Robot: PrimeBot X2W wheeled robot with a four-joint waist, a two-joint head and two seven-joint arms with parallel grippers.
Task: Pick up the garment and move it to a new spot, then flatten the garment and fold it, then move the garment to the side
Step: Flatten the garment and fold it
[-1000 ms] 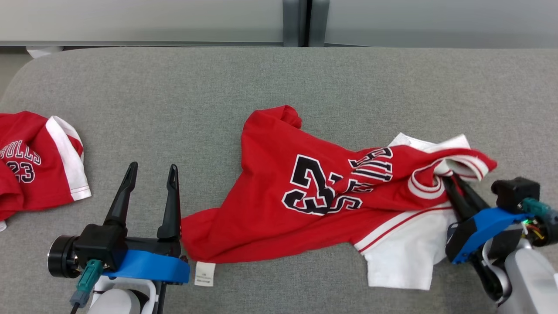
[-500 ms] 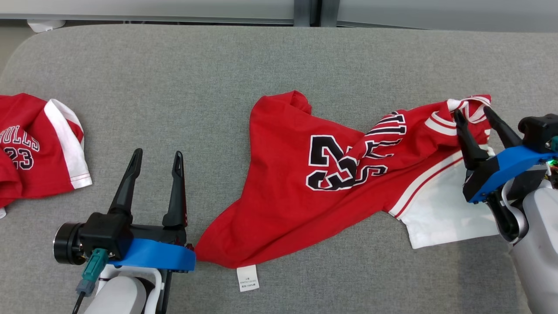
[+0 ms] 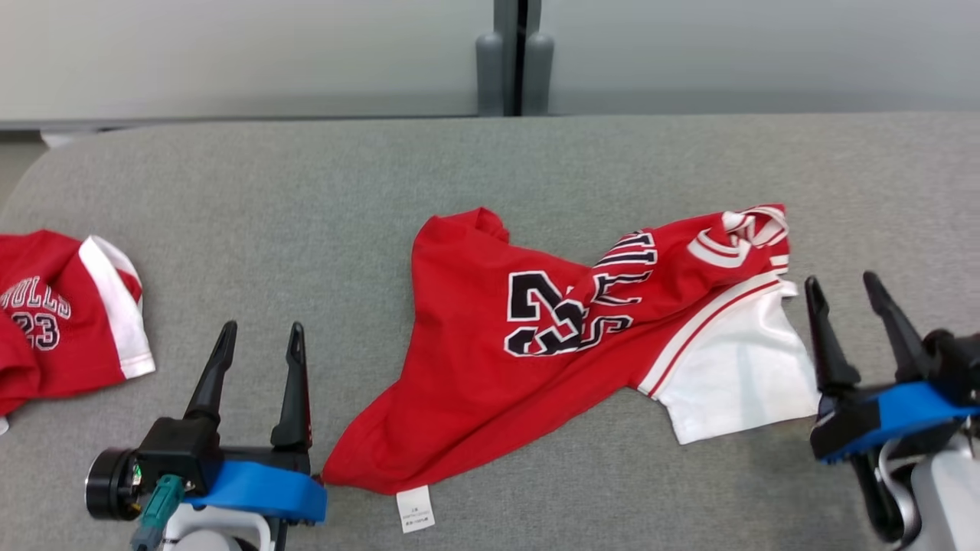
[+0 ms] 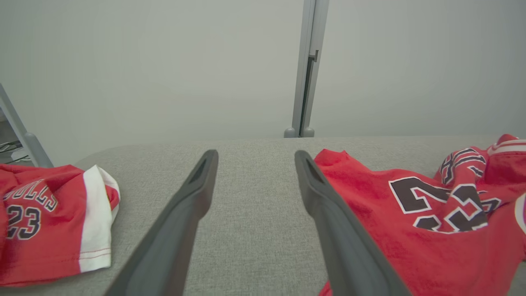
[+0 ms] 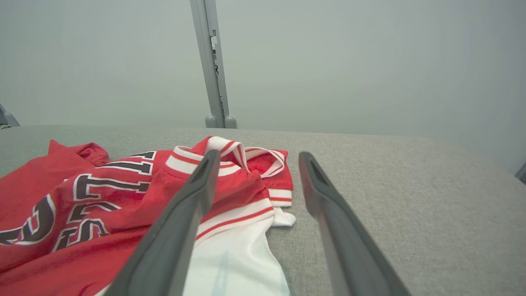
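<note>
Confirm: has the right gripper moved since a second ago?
Yes. The right gripper came off the jersey collar; it is now open and apart, further right relative to the second jersey at the left.

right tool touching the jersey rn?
Apart. Head view: a thin strip of grey surface shows between the open right tool and the jersey's white sleeve.

Overhead head, low wrists; common garment
</note>
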